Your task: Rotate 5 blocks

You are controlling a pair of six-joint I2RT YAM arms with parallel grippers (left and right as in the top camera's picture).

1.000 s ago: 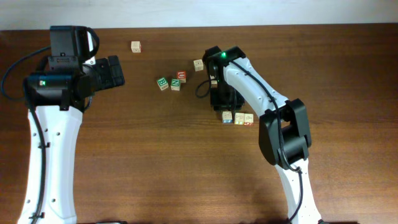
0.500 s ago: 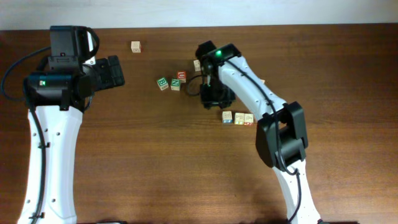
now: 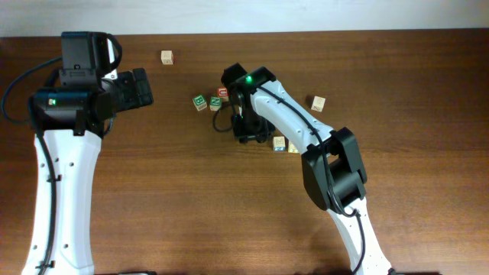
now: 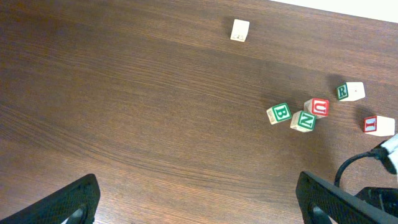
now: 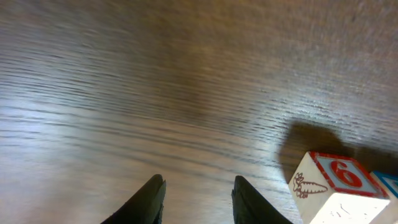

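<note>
Fingers of the right arm are standing a little apart, released, with bare wood grain between them and nothing grasped; the bottom edge of the wrist view is cutting off their roots. To their right in that view, the 6 block is sitting on the bench. Its red-framed 6 face is turned sideways and skewed, with a small red line drawing on its near side. A blue-edged block just beside it is mostly running out of frame. Being cubes, the blocks are showing no long axis.

The left fingers are hanging spread wide and empty, only their dark tips showing. Ahead of them the B block, N block and U block are clustering with green, green and red faces up, each turned at its own angle. The R block and I block are lying just beyond. A pale block is sitting well apart, its print too faint to read.

From overhead, the right arm is covering R and I and half hiding another block. All the blocks are showing as pale, square-edged wood on dark, streaked brown grain.
</note>
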